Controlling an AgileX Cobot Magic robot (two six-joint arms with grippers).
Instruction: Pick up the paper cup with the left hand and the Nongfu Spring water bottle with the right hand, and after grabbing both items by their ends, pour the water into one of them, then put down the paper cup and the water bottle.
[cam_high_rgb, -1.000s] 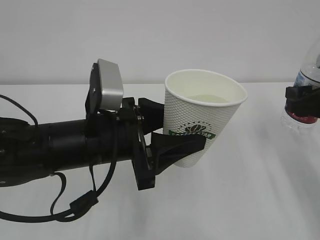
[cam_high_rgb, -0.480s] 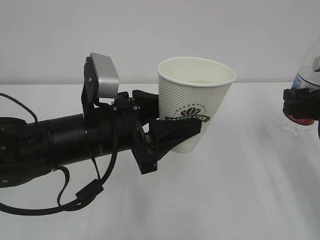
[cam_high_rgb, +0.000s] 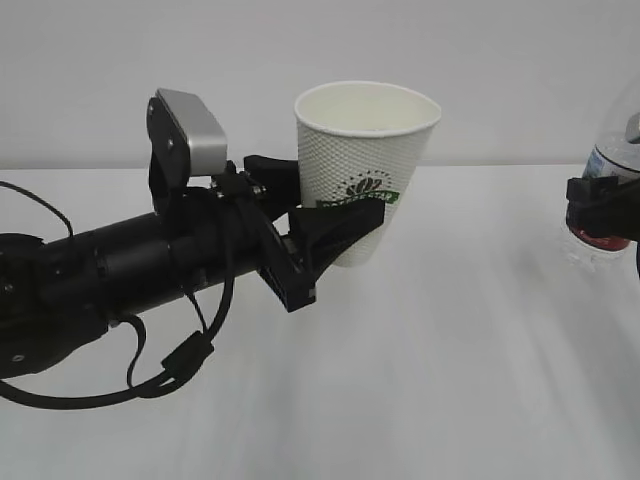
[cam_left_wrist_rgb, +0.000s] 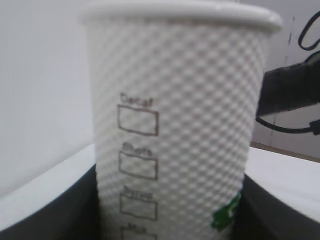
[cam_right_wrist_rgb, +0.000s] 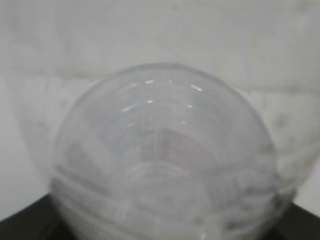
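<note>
My left gripper (cam_high_rgb: 335, 197) is shut on the paper cup (cam_high_rgb: 366, 150), one black finger on each side of its lower wall. The white dimpled cup is upright and held above the table, with its green logo facing the exterior camera. In the left wrist view the cup (cam_left_wrist_rgb: 180, 125) fills the frame between my dark fingers (cam_left_wrist_rgb: 55, 215). At the right edge my right gripper (cam_high_rgb: 603, 210) is shut on the Nongfu Spring water bottle (cam_high_rgb: 612, 150), near its red label. The right wrist view shows the clear ribbed bottle (cam_right_wrist_rgb: 165, 160) close up. The water is hidden inside the cup.
The white table (cam_high_rgb: 450, 380) stretches between the two arms, with a pale wall behind it. Black cables (cam_high_rgb: 160, 375) hang under my left arm. A dark arm part with cables (cam_left_wrist_rgb: 290, 95) shows past the cup in the left wrist view.
My left arm has lifted the cup up and to the left, so less of its inside shows. The right gripper and the bottle have stayed put.
</note>
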